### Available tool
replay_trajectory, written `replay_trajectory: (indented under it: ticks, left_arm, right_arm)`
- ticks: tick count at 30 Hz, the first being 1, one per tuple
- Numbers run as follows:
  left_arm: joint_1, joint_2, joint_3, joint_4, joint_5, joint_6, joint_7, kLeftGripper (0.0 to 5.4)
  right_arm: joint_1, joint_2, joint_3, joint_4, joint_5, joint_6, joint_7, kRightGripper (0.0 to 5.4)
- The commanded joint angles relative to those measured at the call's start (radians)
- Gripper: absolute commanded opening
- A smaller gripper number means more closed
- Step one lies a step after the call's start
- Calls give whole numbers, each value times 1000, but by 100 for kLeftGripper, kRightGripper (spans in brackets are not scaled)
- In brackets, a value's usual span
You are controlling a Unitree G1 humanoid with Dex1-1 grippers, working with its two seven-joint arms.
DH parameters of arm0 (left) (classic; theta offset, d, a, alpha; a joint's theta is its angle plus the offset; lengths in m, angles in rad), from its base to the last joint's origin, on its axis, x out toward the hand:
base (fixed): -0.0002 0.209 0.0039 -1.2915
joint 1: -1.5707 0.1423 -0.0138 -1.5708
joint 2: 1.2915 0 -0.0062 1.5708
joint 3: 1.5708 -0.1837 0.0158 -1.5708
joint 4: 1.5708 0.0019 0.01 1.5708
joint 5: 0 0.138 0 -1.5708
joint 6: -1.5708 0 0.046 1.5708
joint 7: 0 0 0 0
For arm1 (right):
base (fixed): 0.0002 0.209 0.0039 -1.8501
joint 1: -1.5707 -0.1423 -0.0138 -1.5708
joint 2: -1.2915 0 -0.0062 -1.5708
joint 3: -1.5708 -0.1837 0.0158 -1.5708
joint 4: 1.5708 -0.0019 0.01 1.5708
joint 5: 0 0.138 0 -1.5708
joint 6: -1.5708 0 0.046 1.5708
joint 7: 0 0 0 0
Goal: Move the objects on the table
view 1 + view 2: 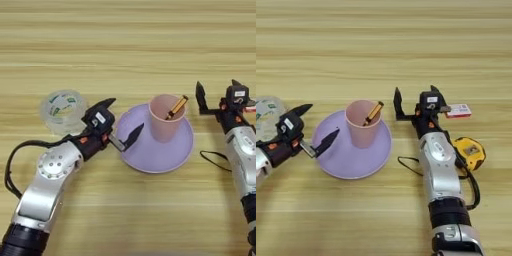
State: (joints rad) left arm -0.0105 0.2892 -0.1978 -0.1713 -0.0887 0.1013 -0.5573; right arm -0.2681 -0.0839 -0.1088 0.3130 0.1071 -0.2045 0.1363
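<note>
Standing between both open claws, cup (165, 116)

The tabletop (125, 45) is light wood with stripy grain and a smooth, low-sheen finish. The pink cup (164, 122) looks like matt plastic, and the stick (177, 107) in it has a glossy orange-brown surface. The lilac plate (172, 155) is smooth plastic with a soft shine. The tape roll (62, 111) is clear and glossy. Both arms have brushed silvery shells; the left gripper (120, 120) and right gripper (415, 97) have matt black jaws. The yellow-and-black item (471, 150) looks like hard plastic.
</note>
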Motion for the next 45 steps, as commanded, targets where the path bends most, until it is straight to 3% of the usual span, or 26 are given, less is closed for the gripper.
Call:
replay_trajectory:
  ticks: [1, 5, 13, 22, 45]
  left_arm:
    - [23, 22, -47, -15, 4, -15, -47, 540]
    - [33, 30, -64, -19, 9, -19, -64, 540]
    - [23, 1, -95, 24, 35, -35, -38, 540]
    - [7, -12, -75, 60, 44, -39, 0, 540]
    - [-26, -57, -107, 133, 57, -57, 25, 540]
  right_arm:
    - [-19, 5, -3, 1, 6, 4, -8, 539]
    - [-18, 4, -3, 0, 6, 4, -8, 539]
    - [-18, 4, -3, 0, 4, 3, -7, 539]
    - [-18, 4, 1, -1, 2, 0, -7, 539]
    - [-16, 10, 11, -10, -3, 3, -12, 539]
